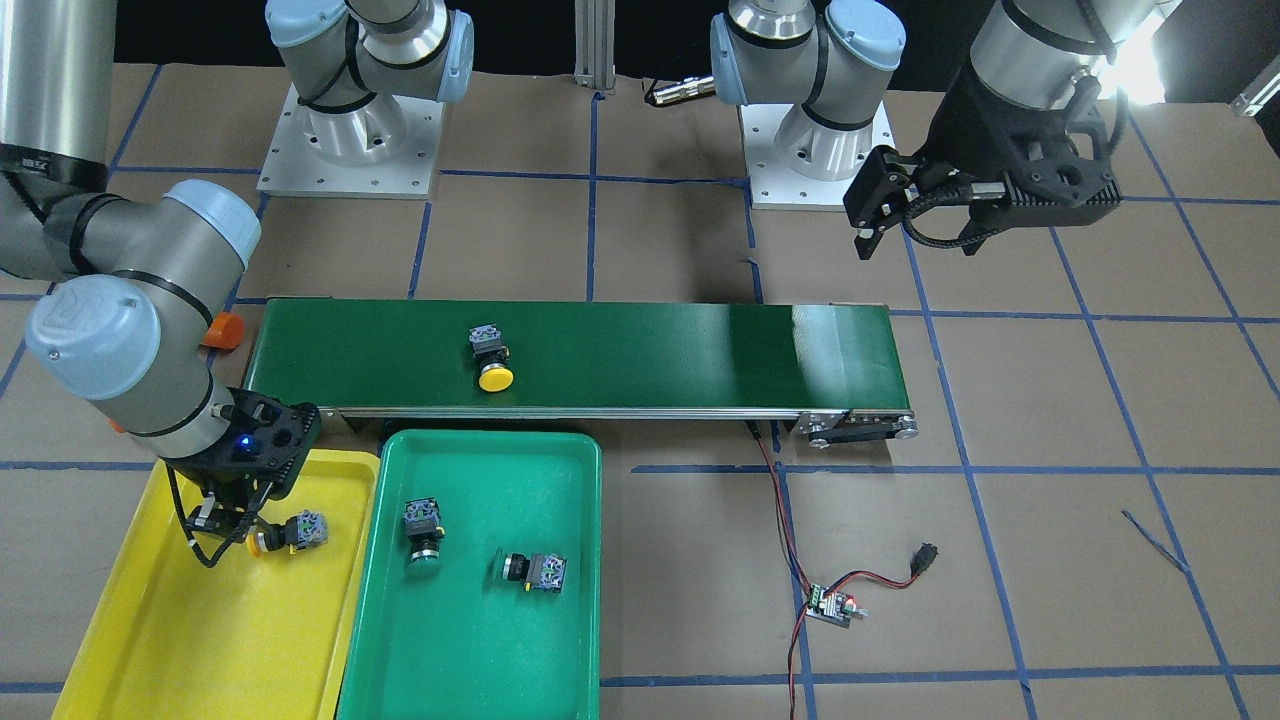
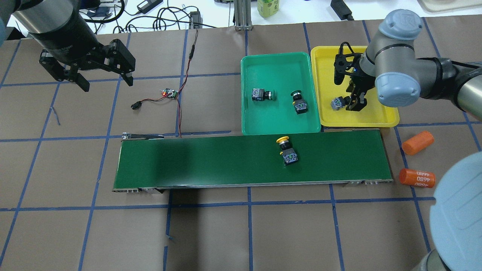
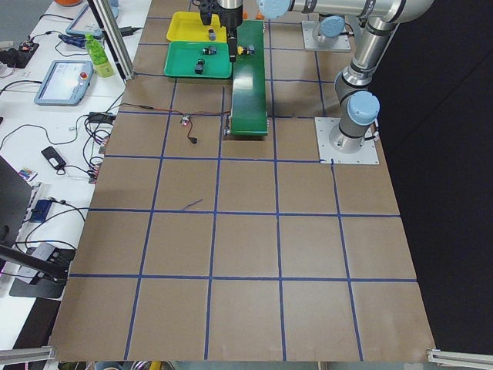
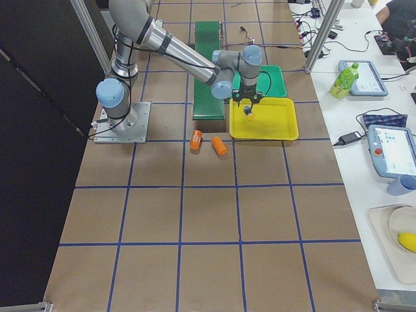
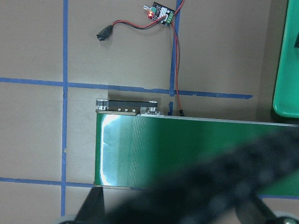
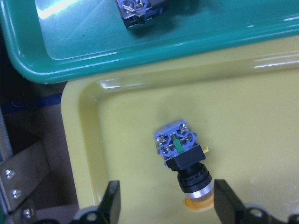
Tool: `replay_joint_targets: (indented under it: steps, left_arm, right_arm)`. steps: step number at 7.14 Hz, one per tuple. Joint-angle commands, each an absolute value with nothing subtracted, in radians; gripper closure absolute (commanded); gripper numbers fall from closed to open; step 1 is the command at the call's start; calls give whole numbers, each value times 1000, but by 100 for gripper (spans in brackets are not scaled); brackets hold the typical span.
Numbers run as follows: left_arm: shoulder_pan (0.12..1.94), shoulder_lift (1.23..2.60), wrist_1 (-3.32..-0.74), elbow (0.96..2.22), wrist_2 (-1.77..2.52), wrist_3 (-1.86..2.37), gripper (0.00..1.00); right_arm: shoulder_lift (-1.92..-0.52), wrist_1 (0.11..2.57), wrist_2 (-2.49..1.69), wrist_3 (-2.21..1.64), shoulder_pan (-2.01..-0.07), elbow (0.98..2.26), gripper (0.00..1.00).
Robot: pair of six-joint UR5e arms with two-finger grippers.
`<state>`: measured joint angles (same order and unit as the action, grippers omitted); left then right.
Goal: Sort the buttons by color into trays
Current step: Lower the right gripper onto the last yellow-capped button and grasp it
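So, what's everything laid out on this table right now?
table: one, brown with blue tape grid.
conveyor belt: one, dark green, mid-table.
green tray: one, green, beside the belt.
yellow tray: one, yellow, beside the green tray.
green buttons: two, in the green tray.
yellow buttons: two, one on the belt, one in the yellow tray.
orange cylinders: two, off the belt's end.
circuit board: one, red and black wires, on the table.
left gripper: black, open, above bare table.
right gripper: black, open, straddling the tray's yellow button.
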<state>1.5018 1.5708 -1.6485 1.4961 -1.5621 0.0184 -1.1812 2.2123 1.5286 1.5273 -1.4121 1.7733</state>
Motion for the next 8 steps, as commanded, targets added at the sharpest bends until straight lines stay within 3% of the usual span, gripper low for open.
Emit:
replay_joint_targets:
  steps: [1, 6, 8]
  left_arm:
    - [1502, 1571, -1648, 1496, -1566, 18, 0]
    - [1502, 1571, -1654, 1490, -1568, 20, 0]
    - [1502, 1571, -1652, 1491, -1566, 20, 0]
  right_arm:
    - [-1282, 2048, 1534, 1304, -1423, 1775, 0]
    - [-1494, 1921, 1559, 603, -1581, 1906, 0]
    - [-1500, 1921, 1549, 340, -1624, 1942, 0]
